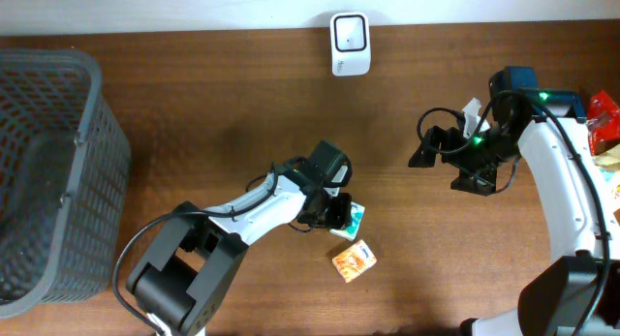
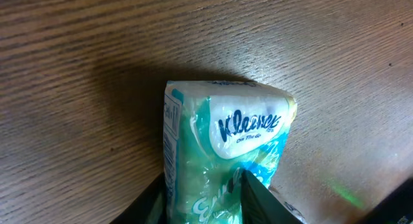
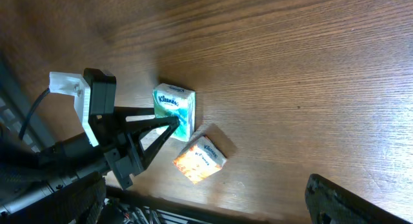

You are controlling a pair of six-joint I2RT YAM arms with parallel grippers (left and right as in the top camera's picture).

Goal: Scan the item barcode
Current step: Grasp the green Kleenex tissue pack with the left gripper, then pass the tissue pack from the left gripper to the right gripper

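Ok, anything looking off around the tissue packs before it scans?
Only the teal Kleenex pack: the left gripper pinches it, and its soft wrap looks squashed and creased at one corner. The orange tissue pack lies flat and intact beside it. Nothing is spilled.

A dark brown wood-grain table (image 1: 194, 113) fills the view. A pale strip (image 1: 145, 7) borders its far edge; a grey mesh basket (image 1: 102, 171) stands at left.

I see a grey mesh basket (image 1: 105, 152) on the wooden table (image 1: 194, 104). Well right of it lies an orange packet (image 1: 354, 260), with red packets (image 1: 603, 115) farther right.
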